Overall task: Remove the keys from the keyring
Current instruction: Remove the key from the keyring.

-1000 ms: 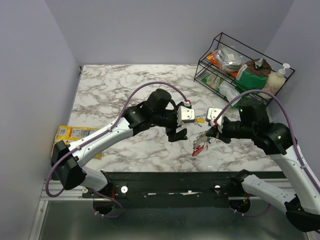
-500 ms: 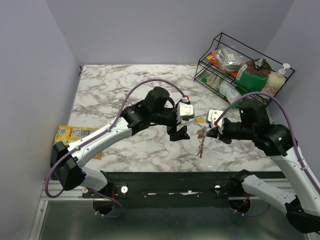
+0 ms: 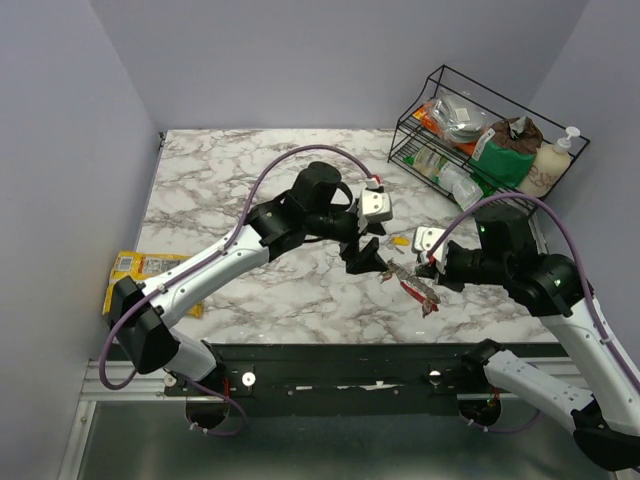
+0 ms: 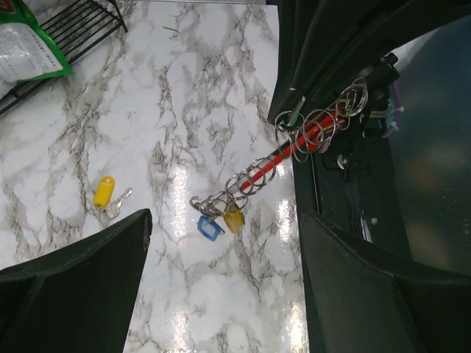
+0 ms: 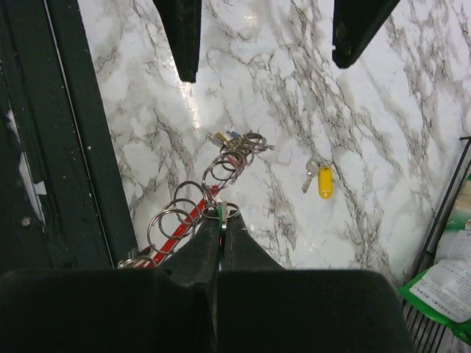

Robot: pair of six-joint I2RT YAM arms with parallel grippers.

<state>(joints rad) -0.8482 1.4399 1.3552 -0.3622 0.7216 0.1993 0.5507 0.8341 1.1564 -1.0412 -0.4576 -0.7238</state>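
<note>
Keyring (image 3: pixel 410 287) over table (image 3: pixel 220 190), loose key (image 3: pixel 399 240) behind it

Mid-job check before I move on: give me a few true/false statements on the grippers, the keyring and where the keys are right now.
1. The right gripper is shut on the keyring. True.
2. The left gripper is clamped on a key. False: its jaws stand wide open and hold nothing.
3. A loose yellow-tagged key lies on the table, apart from the keyring. True.
4. Every key is off the keyring. False: a blue-tagged key and a second yellow-tagged key hang at its far end.
</note>
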